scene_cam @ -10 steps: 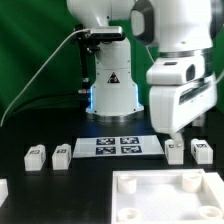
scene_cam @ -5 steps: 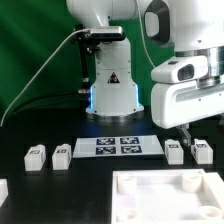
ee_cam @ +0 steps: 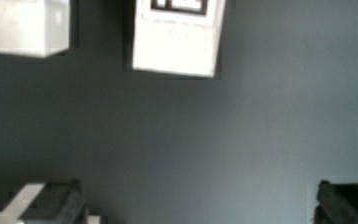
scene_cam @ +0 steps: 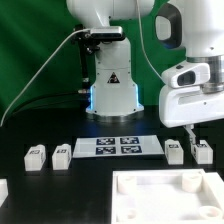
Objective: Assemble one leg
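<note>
Black surface [scene_cam: 60, 185], green backdrop [scene_cam: 30, 50] behind. The gripper [scene_cam: 203, 130] hangs with fingers wide apart, empty, above the leg [scene_cam: 202, 151] at the exterior view's right edge, a twin block [scene_cam: 175, 151] just beside. Almost no room between them and the marker board [scene_cam: 120, 146].

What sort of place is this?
Probably a robotics lab bench: a plain green cloth backdrop, a black table, and a thin flat white marker board carrying printed tags.
</note>
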You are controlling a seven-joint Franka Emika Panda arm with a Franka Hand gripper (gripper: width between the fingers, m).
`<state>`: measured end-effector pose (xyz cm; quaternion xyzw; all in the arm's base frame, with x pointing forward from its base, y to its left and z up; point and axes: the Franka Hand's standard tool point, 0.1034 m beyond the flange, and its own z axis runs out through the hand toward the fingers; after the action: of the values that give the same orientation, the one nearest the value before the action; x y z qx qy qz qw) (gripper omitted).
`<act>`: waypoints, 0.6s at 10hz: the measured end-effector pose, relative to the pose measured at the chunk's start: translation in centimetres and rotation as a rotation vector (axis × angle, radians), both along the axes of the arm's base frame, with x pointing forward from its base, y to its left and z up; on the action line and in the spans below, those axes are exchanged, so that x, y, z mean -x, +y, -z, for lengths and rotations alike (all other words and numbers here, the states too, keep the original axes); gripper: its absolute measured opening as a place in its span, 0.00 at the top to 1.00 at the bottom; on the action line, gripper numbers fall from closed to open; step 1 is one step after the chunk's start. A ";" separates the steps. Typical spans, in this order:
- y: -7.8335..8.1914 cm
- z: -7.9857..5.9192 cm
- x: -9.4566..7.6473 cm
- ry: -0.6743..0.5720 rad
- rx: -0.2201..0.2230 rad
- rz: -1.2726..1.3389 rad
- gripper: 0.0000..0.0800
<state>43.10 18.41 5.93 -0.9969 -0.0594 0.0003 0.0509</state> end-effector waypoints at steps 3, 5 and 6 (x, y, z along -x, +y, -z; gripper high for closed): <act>-0.4 0.0 1.2 0.301 0.070 -0.018 0.19; -0.3 1.1 1.7 0.536 0.103 -0.015 0.19; -0.2 1.3 1.9 0.638 0.118 -0.020 0.19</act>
<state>41.24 18.18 4.58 -0.9471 -0.0502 0.3169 0.0089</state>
